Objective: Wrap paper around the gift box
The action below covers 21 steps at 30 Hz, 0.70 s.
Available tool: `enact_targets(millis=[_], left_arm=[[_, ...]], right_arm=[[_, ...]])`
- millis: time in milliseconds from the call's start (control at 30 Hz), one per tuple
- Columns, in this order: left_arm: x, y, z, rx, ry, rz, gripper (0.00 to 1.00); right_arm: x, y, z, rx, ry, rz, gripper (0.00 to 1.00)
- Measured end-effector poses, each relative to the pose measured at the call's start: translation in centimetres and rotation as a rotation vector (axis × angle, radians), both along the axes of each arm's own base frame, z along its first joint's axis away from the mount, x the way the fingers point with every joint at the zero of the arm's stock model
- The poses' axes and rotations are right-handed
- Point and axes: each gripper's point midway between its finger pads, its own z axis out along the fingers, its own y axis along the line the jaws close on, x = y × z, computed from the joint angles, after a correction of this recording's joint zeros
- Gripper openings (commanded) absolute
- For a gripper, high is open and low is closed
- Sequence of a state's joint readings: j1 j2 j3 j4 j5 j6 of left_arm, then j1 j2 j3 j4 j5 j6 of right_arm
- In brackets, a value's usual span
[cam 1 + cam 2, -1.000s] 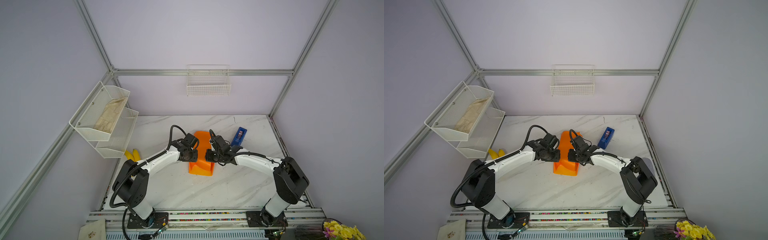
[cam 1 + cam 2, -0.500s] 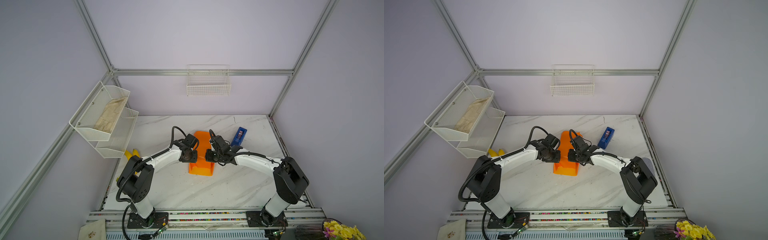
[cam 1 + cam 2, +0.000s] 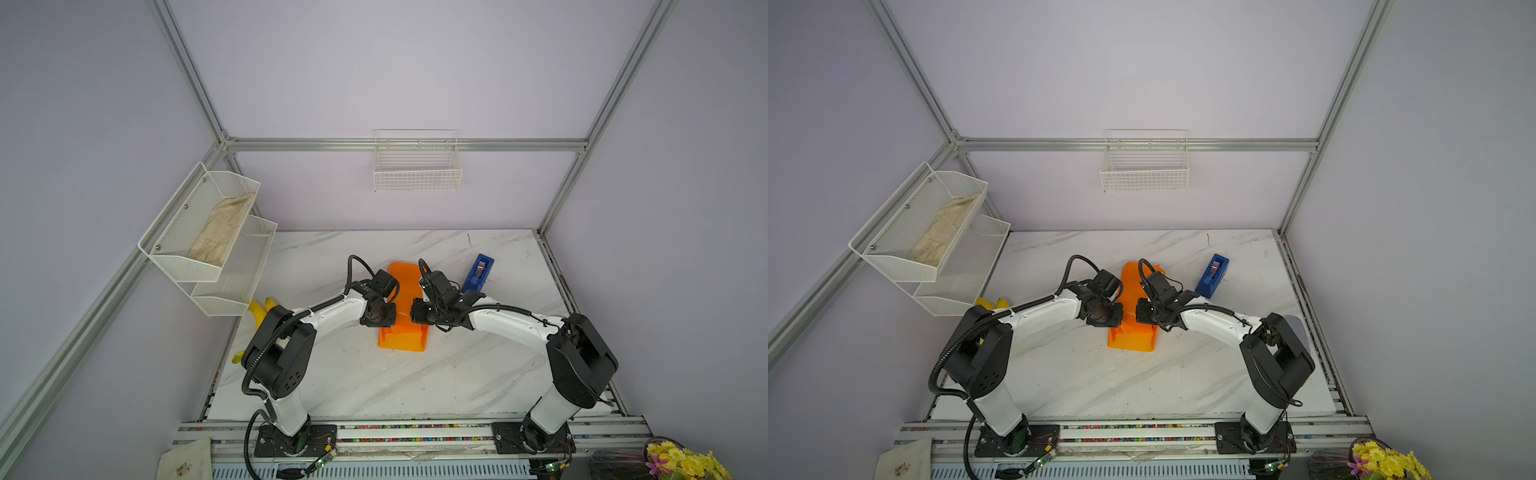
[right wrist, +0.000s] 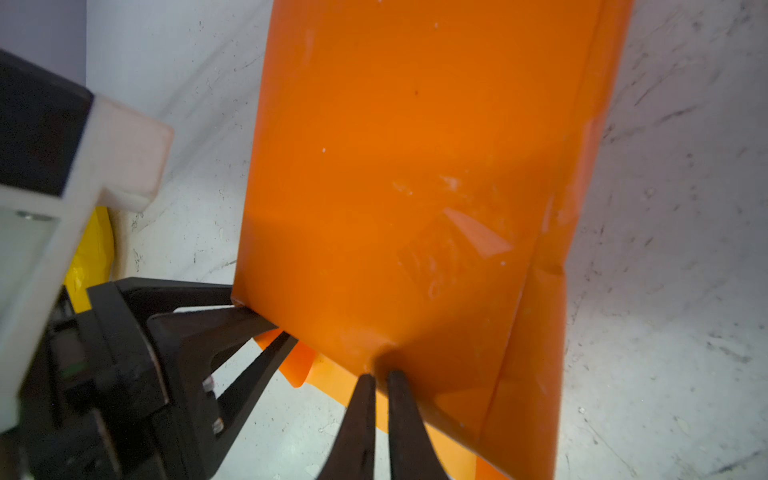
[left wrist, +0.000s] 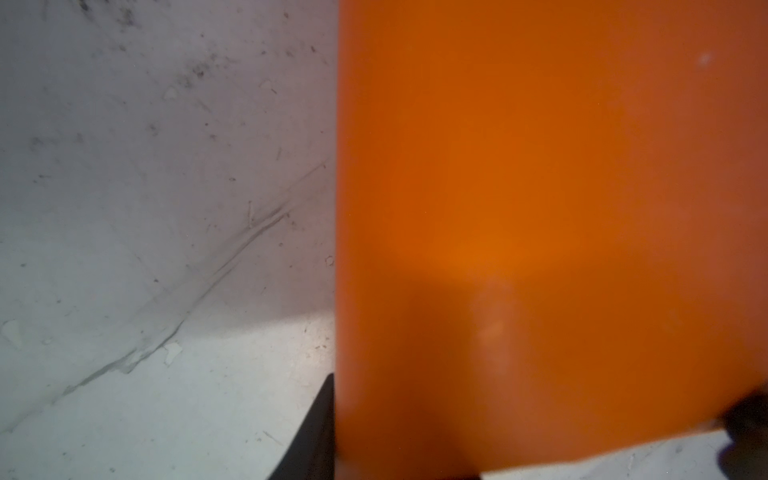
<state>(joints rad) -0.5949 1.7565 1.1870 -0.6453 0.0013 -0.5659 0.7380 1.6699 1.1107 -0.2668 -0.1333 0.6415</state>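
The paper [image 3: 405, 328] is folded over on the surface [image 3: 353, 374], the gift box hidden, likely inside; the right end effector [image 4: 378, 376] pinches its edge, I cannot tell if the left end effector [image 4: 266, 322] grips, and the ends look open.
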Motion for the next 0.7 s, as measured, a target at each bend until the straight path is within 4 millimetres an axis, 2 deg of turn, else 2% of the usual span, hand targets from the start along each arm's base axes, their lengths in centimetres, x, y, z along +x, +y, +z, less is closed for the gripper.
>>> enact_targets(millis=[267, 400, 600, 700], left_arm=[[-0.1, 0.0, -1.1, 0.013, 0.023, 0.0, 0.07], [0.0, 0.0, -1.2, 0.011, 0.024, 0.002, 0.04], [0.0, 0.0, -1.2, 0.008, 0.026, 0.015, 0.03], [0.0, 0.0, -1.2, 0.007, 0.026, 0.016, 0.03]], right_arm=[[0.0, -0.1, 0.0, -0.005, 0.003, -0.002, 0.13], [-0.1, -0.3, 0.0, -0.017, 0.005, -0.005, 0.15], [-0.5, -1.9, 0.7, -0.066, -0.001, -0.036, 0.33], [-0.9, -2.9, 2.0, -0.063, -0.024, -0.067, 0.49]])
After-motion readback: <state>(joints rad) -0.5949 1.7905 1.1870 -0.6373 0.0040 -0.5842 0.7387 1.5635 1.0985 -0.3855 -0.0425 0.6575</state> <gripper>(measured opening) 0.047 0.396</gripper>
